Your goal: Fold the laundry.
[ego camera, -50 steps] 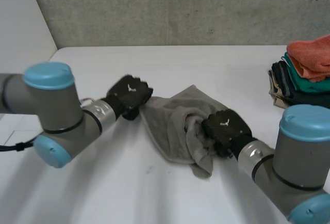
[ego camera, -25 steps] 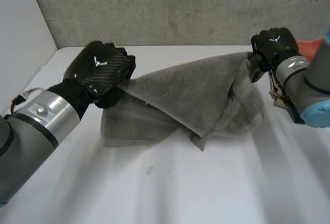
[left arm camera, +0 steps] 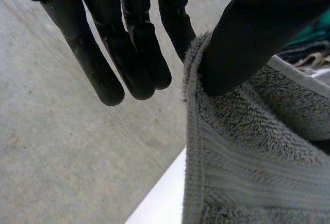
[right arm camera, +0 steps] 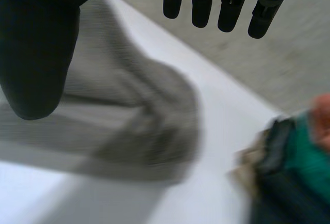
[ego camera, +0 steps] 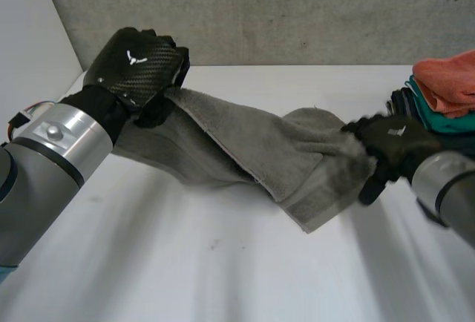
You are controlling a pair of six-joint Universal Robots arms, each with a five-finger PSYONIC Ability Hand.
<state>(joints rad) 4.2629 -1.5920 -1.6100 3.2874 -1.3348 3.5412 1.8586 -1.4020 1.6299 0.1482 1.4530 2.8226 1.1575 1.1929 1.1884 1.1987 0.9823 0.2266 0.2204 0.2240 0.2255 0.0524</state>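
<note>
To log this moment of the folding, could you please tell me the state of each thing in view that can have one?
Grey terry towel: not folded, drawn out long, one end lifted off the white table.
Black left hand: raised, thumb pinching the towel's edge.
Black right hand: open, fingers straight, beside the towel's low end.
Pile of clothes, orange on top: folded and stacked.

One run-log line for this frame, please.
grey towel: stretched between hands, not yet folded | left hand: pinching raised corner | right hand: open at opposite end | folded pile: beside right hand
</note>
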